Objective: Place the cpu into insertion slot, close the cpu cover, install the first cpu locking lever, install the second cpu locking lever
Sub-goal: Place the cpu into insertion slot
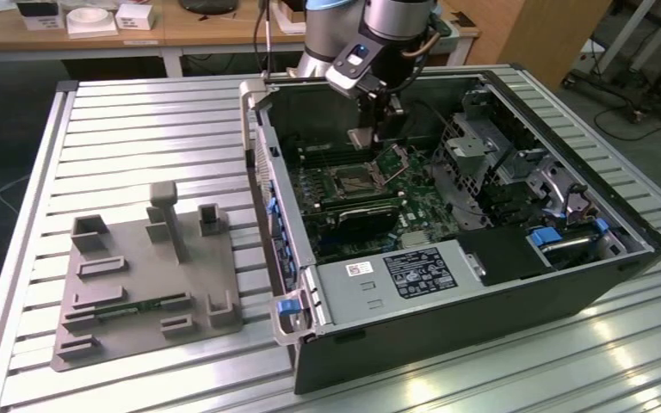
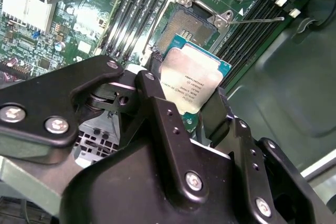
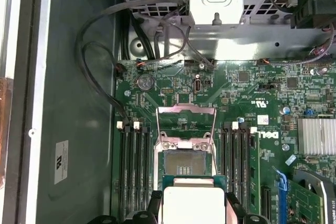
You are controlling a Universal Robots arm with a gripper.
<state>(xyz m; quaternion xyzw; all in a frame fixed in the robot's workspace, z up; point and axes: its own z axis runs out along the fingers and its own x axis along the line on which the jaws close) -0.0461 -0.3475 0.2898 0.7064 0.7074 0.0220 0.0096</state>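
Starting at the exterior view's left, a grey fixture plate point(image 1: 147, 284) with upright blocks lies on the slatted table point(image 1: 135, 112), well apart from where I am working. Just beside it stands the open computer case point(image 1: 480, 327), its side panel off and the motherboard point(image 1: 354, 198) exposed. The arm point(image 1: 365, 34) reaches down into the case from above, over the middle of the board. In both wrist views I see the jaws closed partway on the cpu point(image 2: 191, 85) point(image 3: 194, 205), pinching it by two opposite edges with its pale metal top facing the second wrist camera. In the exterior view the cpu point(image 1: 361, 138) hangs tilted under the jaws, above the board and not touching it. The insertion slot point(image 3: 186, 163) sits open just past the chip with its contact field bare, so the cpu is not yet seated. The cpu cover point(image 3: 186, 143) is swung back off the slot, and a thin locking lever point(image 2: 257, 20) stands free beside it. Further to the exterior view's right are the drive cage point(image 1: 480, 146) and a dark-labelled grey box point(image 1: 416, 271).
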